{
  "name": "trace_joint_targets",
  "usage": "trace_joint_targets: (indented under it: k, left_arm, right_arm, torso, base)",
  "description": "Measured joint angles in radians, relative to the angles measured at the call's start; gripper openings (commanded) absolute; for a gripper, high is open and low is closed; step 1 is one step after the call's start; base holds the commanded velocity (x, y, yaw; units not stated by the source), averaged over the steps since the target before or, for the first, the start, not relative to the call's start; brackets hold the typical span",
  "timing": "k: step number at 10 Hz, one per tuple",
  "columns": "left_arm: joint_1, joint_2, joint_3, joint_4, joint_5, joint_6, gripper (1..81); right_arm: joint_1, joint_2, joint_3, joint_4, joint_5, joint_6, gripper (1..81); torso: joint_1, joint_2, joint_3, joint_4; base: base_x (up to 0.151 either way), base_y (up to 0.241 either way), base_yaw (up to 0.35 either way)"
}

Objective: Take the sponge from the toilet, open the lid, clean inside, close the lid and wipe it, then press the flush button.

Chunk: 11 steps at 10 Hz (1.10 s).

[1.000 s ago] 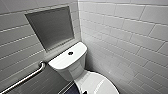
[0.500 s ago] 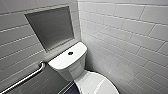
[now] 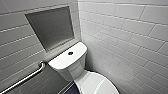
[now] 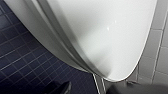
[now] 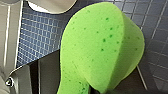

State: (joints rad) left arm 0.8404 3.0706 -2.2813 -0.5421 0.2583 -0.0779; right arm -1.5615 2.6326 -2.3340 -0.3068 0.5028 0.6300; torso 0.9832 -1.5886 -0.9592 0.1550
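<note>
Head view same as second ago: no shift, nothing moved. We read pause, no progress on task. Lid (image 3: pixel 96 83) down on toilet (image 3: pixel 67 70); button (image 3: pixel 70 53) at middle of tank top, untouched. Sponge (image 5: pixel 100 50) off toilet, bent in fold, pinched in right claw (image 5: pixel 95 90), hanging over floor (image 5: pixel 37 37) tiles near bowl edge. Left arm low beside lid front rim; left claw state we cannot tell.

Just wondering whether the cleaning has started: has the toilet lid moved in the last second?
No. The lid lies where it did, just in front of the tank.
</note>
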Motion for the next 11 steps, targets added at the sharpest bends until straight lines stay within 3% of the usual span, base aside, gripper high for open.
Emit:
trace_joint_targets:
  k: [5, 7, 11]
  left_arm:
    - [-0.029, 0.084, -0.13, 0.0, -0.031, -0.002, 81.1]
    - [-0.032, 0.083, -0.131, -0.003, -0.05, -0.003, 81.1]
    - [-0.048, 0.077, -0.123, -0.017, -0.034, -0.005, 81.1]
  right_arm:
    - [0.008, 0.006, 0.0, 0.0, 0.0, 0.0, 1.0]
    - [0.009, 0.006, 0.0, -0.001, -0.001, 0.0, 1.0]
    - [0.01, 0.006, 0.0, -0.001, 0.0, 0.0, 1.0]
  torso:
    - [0.0, 0.0, -0.019, 0.0]
    - [0.0, 0.0, -0.041, 0.0]
    - [0.001, 0.0, -0.043, 0.0]
  base:
    - [0.0, 0.0, 0.0]
    - [0.0, 0.0, 0.0]
    - [0.0, 0.0, 0.0]
